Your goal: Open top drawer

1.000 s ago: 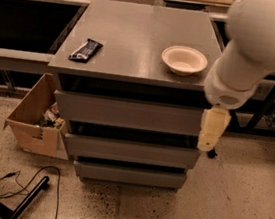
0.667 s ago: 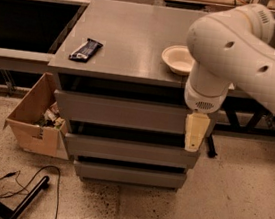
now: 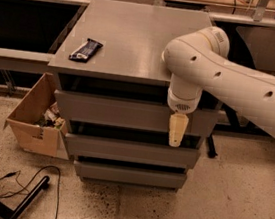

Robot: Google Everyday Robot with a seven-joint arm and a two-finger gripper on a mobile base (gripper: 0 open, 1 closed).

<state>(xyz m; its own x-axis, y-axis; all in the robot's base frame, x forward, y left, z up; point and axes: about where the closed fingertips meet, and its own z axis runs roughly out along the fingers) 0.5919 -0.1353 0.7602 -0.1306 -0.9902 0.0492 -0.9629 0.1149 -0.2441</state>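
The end effector hangs pointing down before the top drawer, right of centre; wide or narrow, I cannot tell. A dark snack bar lies on the surface.

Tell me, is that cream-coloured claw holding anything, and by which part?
Cannot be told. The gripper hangs in front of the top drawer, right of its middle; no loose object shows in it.

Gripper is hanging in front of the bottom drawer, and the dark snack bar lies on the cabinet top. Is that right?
Not the bottom drawer: the camera view shows the gripper hanging in front of the top drawer, right of its middle. The dark snack bar does lie on the cabinet top.
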